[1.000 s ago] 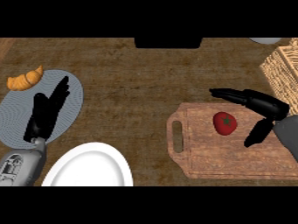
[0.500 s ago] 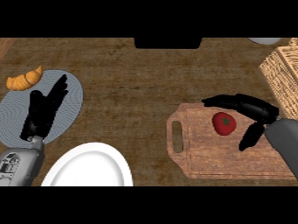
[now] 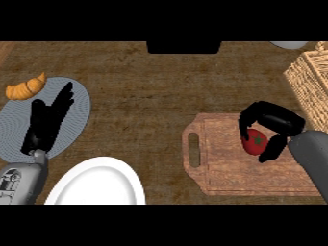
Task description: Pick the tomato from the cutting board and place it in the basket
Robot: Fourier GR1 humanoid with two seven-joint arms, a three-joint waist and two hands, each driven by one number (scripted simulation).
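Brown wood-grain counter (image 3: 152, 96) fills the view, and the action sits at its right side. Coming in from the lower right, the right hand (image 3: 280, 120) arches over the tomato (image 3: 255, 143). Its fingers curl down along the fruit's upper-left side and its thumb reaches down the right side, so the hand is closed round the tomato, though full contact all round cannot be confirmed from above. The tomato lies between the curled fingers and the thumb and rests on the right half of the wooden cutting board (image 3: 227, 173), green stem facing up. It is round, with no long axis to line up against, so the grasp looks to depend only on keeping it centred between fingers and thumb. The board's handle slot points toward the left of the frame. The wicker basket (image 3: 322, 91) stands just beyond the board at the upper right edge, so the coming move is probably a lift and a short carry up and to the right. This hand is by far the nearer one. Far across at the left, the left hand (image 3: 49, 120) lies with straight fingers over a grey-blue plate (image 3: 10, 139). A croissant (image 3: 26, 88) sits at that plate's upper rim, and a white plate (image 3: 99, 185) lies below it.
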